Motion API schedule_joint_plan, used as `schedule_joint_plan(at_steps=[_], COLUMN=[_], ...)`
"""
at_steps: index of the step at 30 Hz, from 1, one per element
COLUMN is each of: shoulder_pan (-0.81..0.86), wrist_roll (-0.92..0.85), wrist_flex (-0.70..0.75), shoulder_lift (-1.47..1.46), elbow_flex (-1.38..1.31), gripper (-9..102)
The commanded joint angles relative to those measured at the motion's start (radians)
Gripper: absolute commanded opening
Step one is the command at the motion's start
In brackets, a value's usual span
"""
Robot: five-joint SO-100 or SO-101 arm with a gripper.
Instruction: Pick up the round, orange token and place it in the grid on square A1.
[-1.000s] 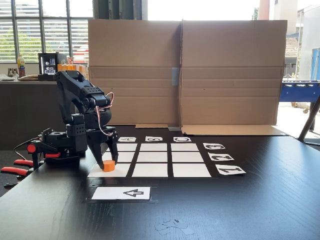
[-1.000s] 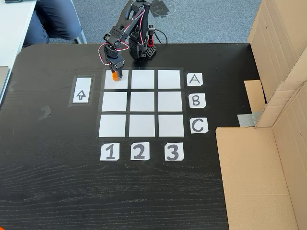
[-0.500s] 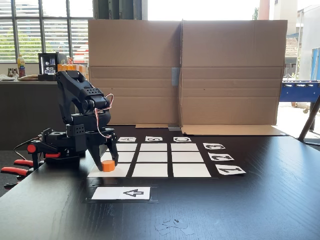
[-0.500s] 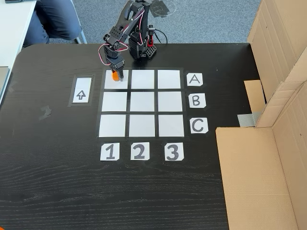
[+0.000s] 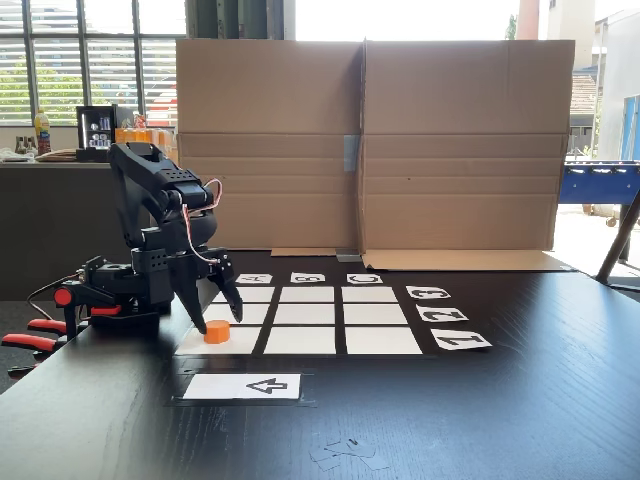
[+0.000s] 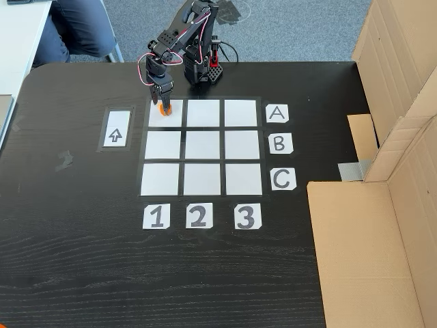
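Observation:
The orange token (image 5: 216, 331) lies flat on square A1 (image 5: 243, 342), the near-left corner cell of the grid (image 5: 308, 315) in a fixed view. From above, the token (image 6: 164, 109) sits near the top edge of square A1 (image 6: 171, 118), the top-left cell of the grid (image 6: 202, 146). My black gripper (image 5: 219, 323) is open, one finger on each side of the token, neither touching it. From above, the gripper (image 6: 162, 104) hangs just over the token and hides part of it.
A white card with a black arrow (image 5: 243, 386) (image 6: 116, 128) lies beside the grid. Letter and number labels (image 6: 276, 145) edge it. Cardboard walls (image 5: 370, 150) (image 6: 389, 205) stand behind and beside the table. A seated person's legs (image 6: 75, 27) are by the table corner.
The jaws have spread apart and let go of the token, which stays on the corner cell. The arm has drawn back slightly toward its base.

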State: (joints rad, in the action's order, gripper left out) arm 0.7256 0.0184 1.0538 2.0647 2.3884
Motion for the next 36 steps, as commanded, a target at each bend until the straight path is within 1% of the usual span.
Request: schedule_joint_plan(at_steps=[1, 8, 18, 21, 30, 36], shoulder_pan=[0.034, 0.160, 0.413, 0.497, 0.707, 0.792], wrist_roll=[0.000, -0.021, -0.041, -0.040, -0.032, -0.031], wrist_flex=[-0.006, -0.006, 0.000, 0.009, 0.095, 0.221], shoulder_lift=[0.103, 0.308, 0.535, 0.627, 0.884, 1.029], elbow_flex=[-0.011, -0.049, -0.170, -0.166, -0.044, 0.043], gripper=[26, 27, 27, 27, 24, 22])
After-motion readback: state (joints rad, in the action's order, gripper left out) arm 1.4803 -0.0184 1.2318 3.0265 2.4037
